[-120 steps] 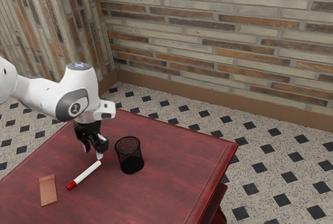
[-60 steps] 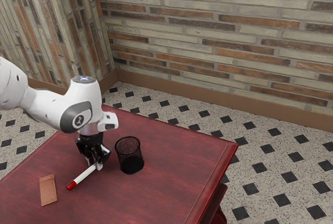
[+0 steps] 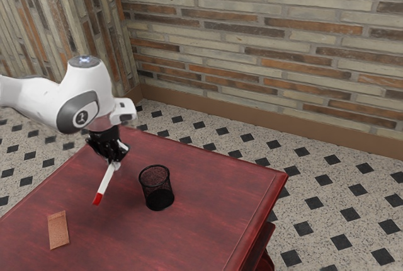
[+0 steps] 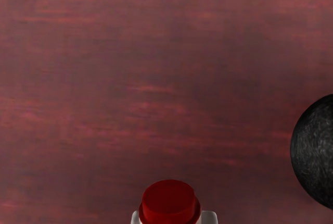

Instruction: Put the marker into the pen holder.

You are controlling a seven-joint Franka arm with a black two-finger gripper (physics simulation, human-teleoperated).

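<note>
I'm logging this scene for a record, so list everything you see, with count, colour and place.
Marker: one, white with a red end, tilted in the jaws, red end lowest.
Pen holder: one, black mesh, upright on the table.
Flat rectangular piece: one, light brown, lying on the table.
Table: one, dark red, under both.
Walls: two, cream, orange and brown, behind.
Baseboard: brown, along the wall foot.
Floor: one, speckled pale with black diamonds, around the table.
Arm: one, white and grey, from the exterior view's left.
Jaws: one pair, black with pale tips, closed on the marker.
</note>
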